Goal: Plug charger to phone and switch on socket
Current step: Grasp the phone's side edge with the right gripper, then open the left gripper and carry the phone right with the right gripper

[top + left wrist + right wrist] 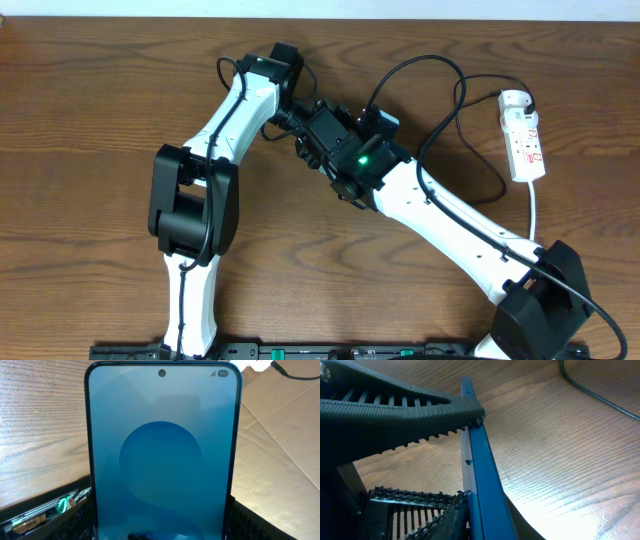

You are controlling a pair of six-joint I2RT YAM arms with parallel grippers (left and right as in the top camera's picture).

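The left pincer (160, 525) clamps the phone (160, 450), right pincer (465, 457) apart at its edge, charger (430, 62) and socket (523, 135) beyond.

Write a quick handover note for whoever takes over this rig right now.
Left gripper: shut across the phone, holding it.
Right gripper: fingertips at the phone's edge; grip unclear.
Cable loops on the table by the power strip; its tip is hidden.
Done: phone gripped.
Left: confirm the cable is in the phone, then switch on the strip.
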